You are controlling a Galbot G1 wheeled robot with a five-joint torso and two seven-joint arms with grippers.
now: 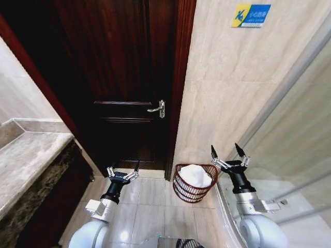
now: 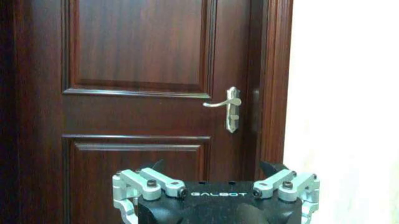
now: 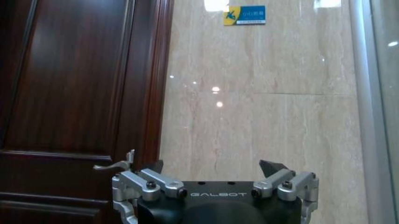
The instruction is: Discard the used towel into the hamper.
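Dark wooden door [image 1: 121, 82] fills the far left; tiled wall [image 1: 232, 93] to its right, carrying a small blue sign [image 1: 251, 15]. Stone counter [image 1: 28, 160] at near left. Hamper [image 1: 193, 182] stands on the floor at the wall's foot, just right of the door frame, white towel [image 1: 195, 175] lying inside it. Right gripper [image 1: 227, 152] raised just right of the hamper, fingers spread wide, holding nothing. Left gripper [image 1: 123, 170] low before the door, also wide open and empty. Silver door handle [image 1: 158, 108] at mid-door.
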